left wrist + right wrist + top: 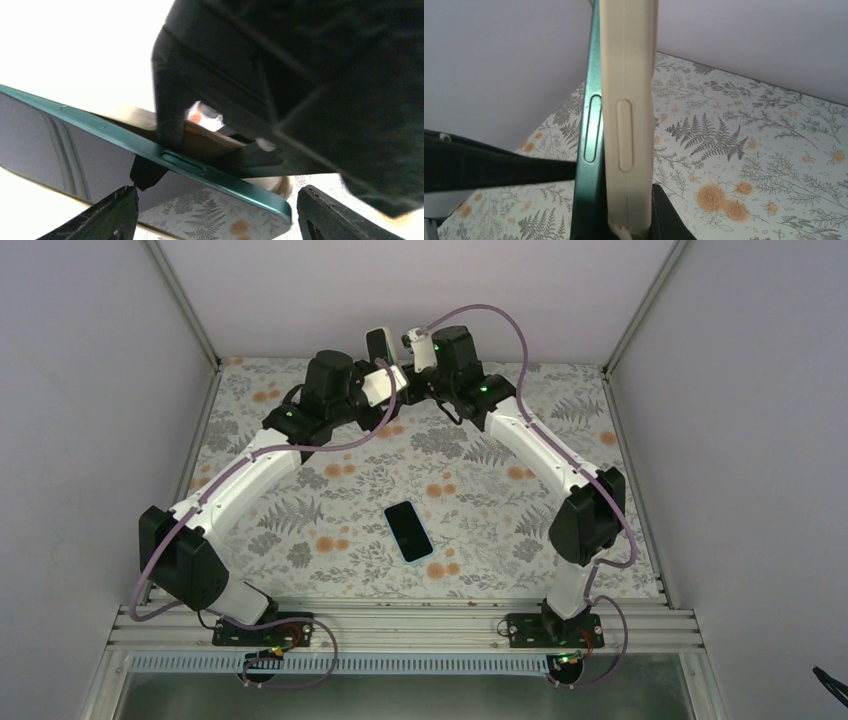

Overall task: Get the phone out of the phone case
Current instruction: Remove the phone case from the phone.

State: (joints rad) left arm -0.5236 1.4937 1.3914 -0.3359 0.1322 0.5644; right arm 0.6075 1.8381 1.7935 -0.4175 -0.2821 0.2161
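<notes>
- Both arms reach to the far end of the table [300,540], and their grippers meet there, up in the air.
- The phone [75,150] is green with a dark screen. It is held up off the table between the two grippers.
- The phone case [629,100] is cream. It stands upright right next to the phone.
- The phone has come out of the case. In the right wrist view the green edge and the cream edge stand side by side and touch near the top.
- The right gripper [624,222] holds the bottom end of the case. One black finger [669,217] presses on the cream side. The other finger is hidden behind the phone. The jaws look clamped on the case alone.
- The left gripper [215,215] has its jaws wide apart. Its two black fingertips sit at the bottom of its own view, and the phone lies across just above them.
- In the right wrist view a black bar [499,167] comes in from the left and touches the phone's green edge.
- A second phone [408,530] with a light blue rim lies flat in the middle of the table, well apart from the grippers.
</notes>
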